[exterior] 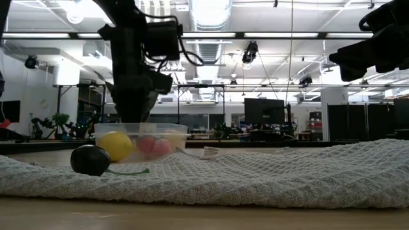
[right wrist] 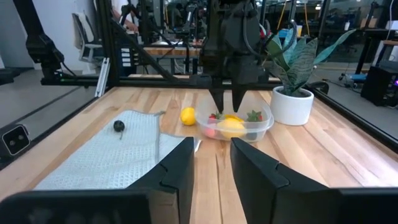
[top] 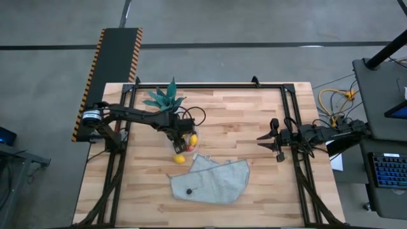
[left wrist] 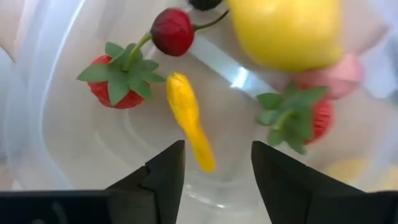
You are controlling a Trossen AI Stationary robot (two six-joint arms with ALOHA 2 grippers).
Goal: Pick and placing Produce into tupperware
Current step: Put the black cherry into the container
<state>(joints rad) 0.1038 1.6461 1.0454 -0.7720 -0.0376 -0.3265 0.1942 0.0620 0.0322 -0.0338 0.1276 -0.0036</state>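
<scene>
The round clear tupperware (top: 189, 145) stands on the table next to the potted plant. In it lie two red strawberries (left wrist: 118, 87), a red cherry (left wrist: 172, 31), a yellow lemon (left wrist: 286, 31) and a small orange carrot-like piece (left wrist: 186, 118). My left gripper (left wrist: 217, 168) points down just above the tub, open, its fingers on either side of the orange piece's near end, apart from it. Another lemon (top: 180, 159) lies on the table beside the tub. A dark berry (top: 189, 191) rests on the cloth. My right gripper (top: 270, 141) waits level at the table's right, open, holding nothing.
A grey-white woven cloth (top: 213, 181) lies spread near the table's front, close to the tub. The green spiky plant in its white pot (right wrist: 292, 102) stands just behind the tub. Bare wood stretches between the tub and my right arm.
</scene>
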